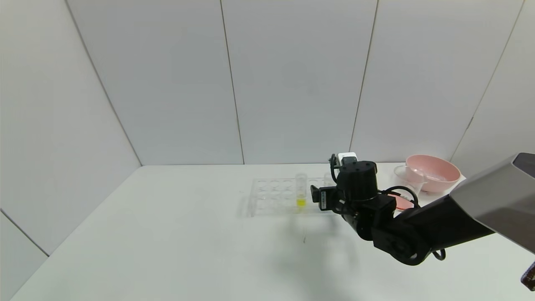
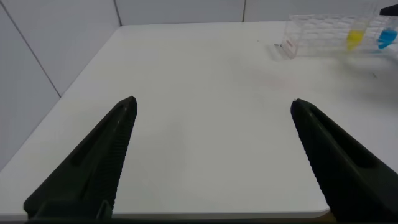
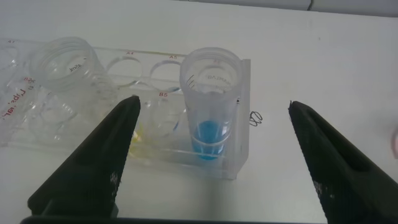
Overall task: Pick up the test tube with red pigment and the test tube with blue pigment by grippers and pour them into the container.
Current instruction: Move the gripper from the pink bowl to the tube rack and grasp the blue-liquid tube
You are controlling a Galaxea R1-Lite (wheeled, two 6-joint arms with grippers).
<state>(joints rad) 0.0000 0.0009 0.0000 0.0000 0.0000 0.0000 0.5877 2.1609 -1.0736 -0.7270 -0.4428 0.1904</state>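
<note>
The test tube with blue pigment stands upright in the end corner hole of a clear tube rack. My right gripper is open, with one finger on each side of the tube and clear gaps to it. In the head view this gripper hangs over the rack's right end. The container, a clear beaker, stands to the right behind the arm, with a reddish patch at its base. The test tube with red pigment is out of view. My left gripper is open and empty over bare table.
A tube with yellow liquid stands in the rack left of the blue one and also shows in the right wrist view. A pink bowl sits at the back right. From the left wrist the rack lies far off.
</note>
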